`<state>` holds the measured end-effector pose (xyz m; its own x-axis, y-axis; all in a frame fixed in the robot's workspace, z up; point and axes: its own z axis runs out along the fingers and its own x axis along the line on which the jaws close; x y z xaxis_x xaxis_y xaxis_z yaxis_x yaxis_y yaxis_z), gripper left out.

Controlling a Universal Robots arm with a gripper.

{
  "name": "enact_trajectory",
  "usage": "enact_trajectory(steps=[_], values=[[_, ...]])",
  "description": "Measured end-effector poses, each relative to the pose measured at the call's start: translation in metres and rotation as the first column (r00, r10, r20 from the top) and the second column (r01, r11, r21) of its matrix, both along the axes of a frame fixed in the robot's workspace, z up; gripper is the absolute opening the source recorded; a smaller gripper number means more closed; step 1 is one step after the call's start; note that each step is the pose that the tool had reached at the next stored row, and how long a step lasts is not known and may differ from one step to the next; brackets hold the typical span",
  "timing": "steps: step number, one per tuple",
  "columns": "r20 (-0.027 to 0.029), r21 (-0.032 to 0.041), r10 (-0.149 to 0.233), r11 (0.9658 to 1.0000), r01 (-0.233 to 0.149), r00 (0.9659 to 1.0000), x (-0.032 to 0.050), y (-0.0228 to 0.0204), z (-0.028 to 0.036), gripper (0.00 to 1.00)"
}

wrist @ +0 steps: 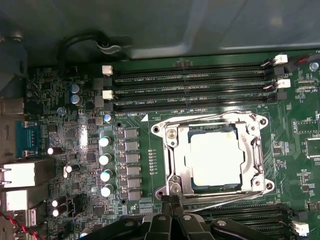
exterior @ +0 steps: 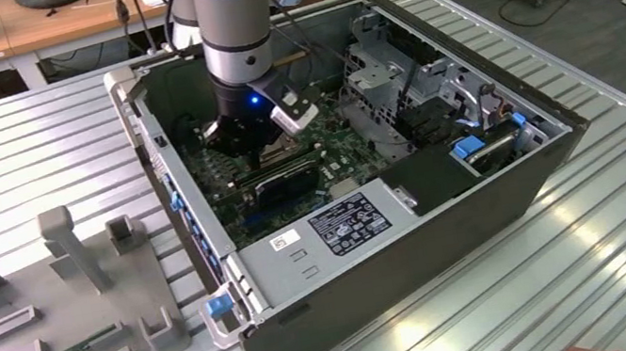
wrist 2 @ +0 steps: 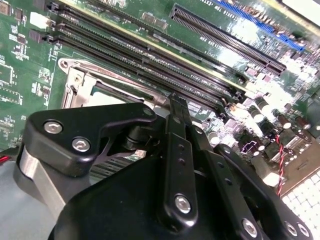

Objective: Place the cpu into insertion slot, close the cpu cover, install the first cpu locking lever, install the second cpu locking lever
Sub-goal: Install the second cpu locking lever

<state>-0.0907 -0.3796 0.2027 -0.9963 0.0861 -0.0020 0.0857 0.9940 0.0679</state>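
In the first wrist view the cpu lies flat in the insertion slot on the green motherboard. The cpu cover lies down over it, its window framing the chip. One thin locking lever runs along the socket's side by the memory slots, the other along the opposite side. My gripper is shut, its narrow black fingertips pressed together right at the socket corner where that second lever ends. I see nothing between the fingers. In the second wrist view the fingertips hide most of the socket. The exterior view has the gripper low inside the case.
Long black memory slots flank the socket on both sides. Capacitors and rear ports stand beside it. The open computer case walls in the board, with a drive cage and a power supply close by. A grey fixture lies on the table.
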Motion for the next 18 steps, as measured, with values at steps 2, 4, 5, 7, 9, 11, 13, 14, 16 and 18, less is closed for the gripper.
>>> enact_trajectory(steps=[2,4,5,7,9,11,13,14,16,18], values=[[0.0008,0.0105,0.000,0.9999,0.000,1.0000,-0.0003,0.0000,-0.0001,0.11],[0.0020,0.0188,0.000,0.9998,0.000,1.0000,-0.0006,0.0000,-0.0002,0.11],[0.0022,0.0194,0.000,0.9998,0.000,1.0000,-0.0007,0.0000,-0.0003,0.11],[0.0023,0.0197,0.000,0.9998,0.000,1.0000,-0.0009,0.0000,-0.0006,0.11],[0.0024,0.0198,0.000,0.9998,0.000,1.0000,-0.0014,0.0000,-0.0013,0.11],[0.0025,0.0195,0.000,0.9998,0.000,1.0000,-0.0021,0.0000,-0.0024,0.11],[0.0023,0.0189,0.000,0.9998,0.000,1.0000,-0.0026,-0.0002,-0.0031,0.11],[0.0026,0.0192,0.000,0.9998,0.000,1.0000,-0.0029,-0.0002,-0.0033,0.11],[0.0038,0.0226,0.000,0.9997,0.000,1.0000,-0.0034,0.0000,-0.0037,0.11],[0.0052,0.0267,0.000,0.9996,0.000,1.0000,-0.0041,0.0001,-0.0039,0.11]])
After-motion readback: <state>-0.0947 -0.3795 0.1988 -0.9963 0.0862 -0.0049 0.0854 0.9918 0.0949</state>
